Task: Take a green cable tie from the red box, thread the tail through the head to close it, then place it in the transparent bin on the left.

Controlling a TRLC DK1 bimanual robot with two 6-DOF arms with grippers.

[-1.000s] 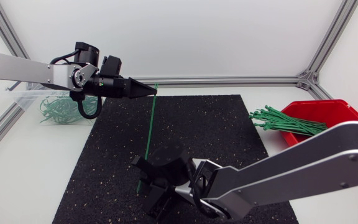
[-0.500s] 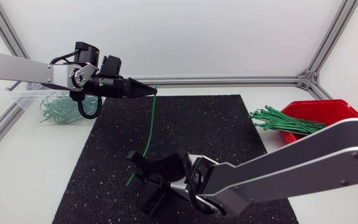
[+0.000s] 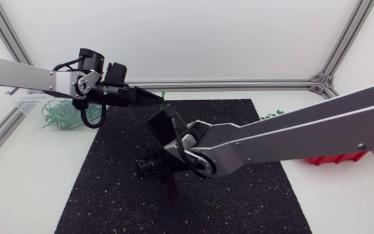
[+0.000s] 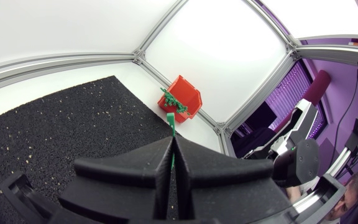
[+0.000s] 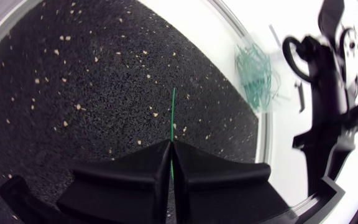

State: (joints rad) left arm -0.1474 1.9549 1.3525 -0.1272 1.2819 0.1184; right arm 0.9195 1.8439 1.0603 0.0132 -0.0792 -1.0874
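Held aloft, green cable tie: what looks like its head end pokes out of the left gripper, fingers clenched on it. Its thin tail shows ahead of the right gripper, fingers likewise clamped, above the black mat. Judged step: threading, loop not yet closed, with the transparent bin well apart. Next move calls for fine alignment, tail tip square to the head's slot, then a push through without buckling.

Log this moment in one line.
left claw shut on tie | right claw shut on tie | both over mat
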